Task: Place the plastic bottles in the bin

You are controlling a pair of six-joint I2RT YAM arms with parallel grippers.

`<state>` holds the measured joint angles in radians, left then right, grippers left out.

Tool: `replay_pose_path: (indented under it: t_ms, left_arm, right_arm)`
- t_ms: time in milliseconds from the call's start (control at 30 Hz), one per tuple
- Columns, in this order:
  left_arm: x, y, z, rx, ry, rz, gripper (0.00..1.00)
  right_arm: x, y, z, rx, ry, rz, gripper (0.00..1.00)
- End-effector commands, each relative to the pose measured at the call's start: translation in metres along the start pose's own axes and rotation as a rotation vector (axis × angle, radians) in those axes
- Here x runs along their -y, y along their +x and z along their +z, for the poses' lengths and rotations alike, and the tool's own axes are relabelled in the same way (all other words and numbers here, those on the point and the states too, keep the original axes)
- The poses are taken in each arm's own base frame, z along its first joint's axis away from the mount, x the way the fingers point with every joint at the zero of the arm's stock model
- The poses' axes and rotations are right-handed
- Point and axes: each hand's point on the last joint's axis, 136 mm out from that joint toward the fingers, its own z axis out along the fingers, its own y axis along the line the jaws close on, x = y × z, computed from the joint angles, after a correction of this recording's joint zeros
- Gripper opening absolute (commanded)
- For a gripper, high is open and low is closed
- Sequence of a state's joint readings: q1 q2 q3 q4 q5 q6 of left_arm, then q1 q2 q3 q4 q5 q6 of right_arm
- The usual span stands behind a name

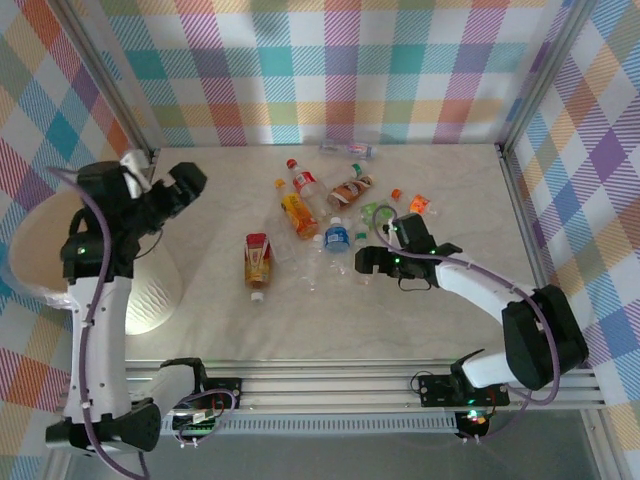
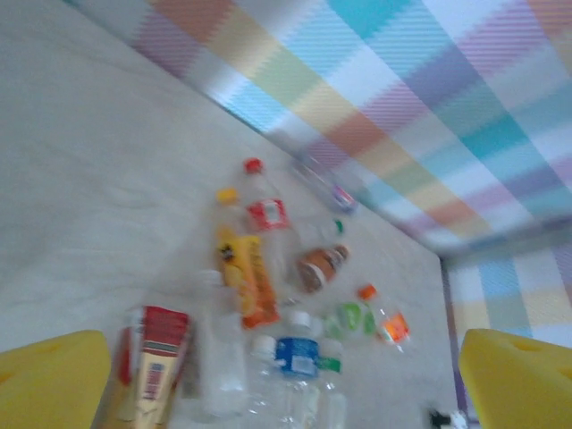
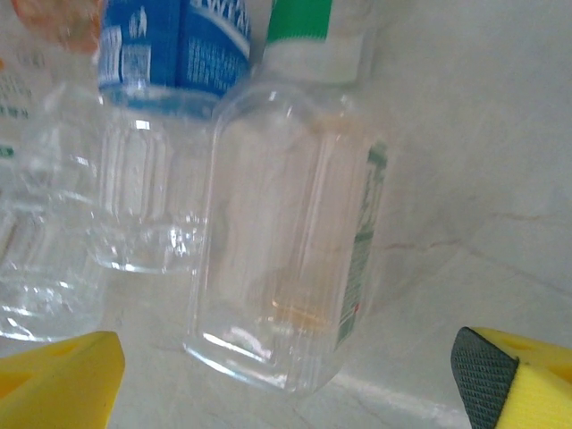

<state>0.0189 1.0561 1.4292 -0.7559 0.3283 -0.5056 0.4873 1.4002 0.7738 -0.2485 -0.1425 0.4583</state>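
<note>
Landmark: large round white plastic bin with ribbed sides (image 1: 150, 295), at the left edge of the pale table (image 1: 400, 320).
Bottles: the small clear plastic bottles lay loose on the table, all to the right of the bin. Nearest it was a red-and-orange labelled bottle (image 1: 258, 262), and the rest lay farther off.
Bin contents: we could not tell, since the left arm covered much of the peach inside.
Left gripper (image 1: 188, 185): hung high over the table's back-left part, just right of the bin's rim, yellow fingers wide apart and nothing between them.
Right gripper (image 3: 286, 380): well to the right of the bin, low over the cluster. Its jaws were spread, one on each side of a clear ribbed bottle with a green label (image 3: 286, 223), and the yellow fingertips (image 3: 54, 380) were not touching it.
Neighbour: a clear bottle with a blue label (image 3: 174, 45) lay just beside the green-labelled one, on its bin-ward side.
Step in hand: we judged this a pick, with the right arm lined up on the green-labelled bottle and not yet gripping it.
Next move calls for: closing squarely across the bottle's body without catching the blue-labelled neighbour, and gently, as thin plastic may buckle or roll. After that comes a long carry leftward to the bin.
</note>
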Motion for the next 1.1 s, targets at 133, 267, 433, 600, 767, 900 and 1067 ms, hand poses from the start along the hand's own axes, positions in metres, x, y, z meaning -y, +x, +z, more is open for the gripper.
replay_pose_path:
  t_ms: [133,267,433,600,767,900,1067]
  left_arm:
    - [0.059,0.033,0.044,-0.053,0.106,0.143,1.0]
    - [0.072,0.049,0.059,-0.075,0.119,0.18,1.0]
    - [0.084,0.063,0.074,-0.101,0.149,0.2,1.0]
    - [0.092,0.065,0.088,-0.102,0.162,0.208,1.0]
    - [0.096,0.068,0.098,-0.109,0.171,0.215,1.0]
    - [0.093,0.072,0.105,-0.119,0.157,0.21,1.0]
    - [0.102,0.075,0.116,-0.123,0.197,0.176,1.0]
  right_arm:
    - [-0.006,0.008,0.021,-0.013,0.066,-0.09,0.93]
    - [-0.006,0.008,0.029,0.003,0.095,-0.119,0.91]
    - [-0.006,0.015,0.043,0.004,0.134,-0.215,0.9]
    - [0.018,0.015,0.044,0.015,0.281,-0.2,0.81]
    - [0.019,0.015,0.046,0.021,0.28,-0.239,0.73]
    - [0.023,0.012,0.054,0.006,0.312,-0.28,0.71]
    - [0.022,0.007,0.054,0.022,0.316,-0.288,0.64]
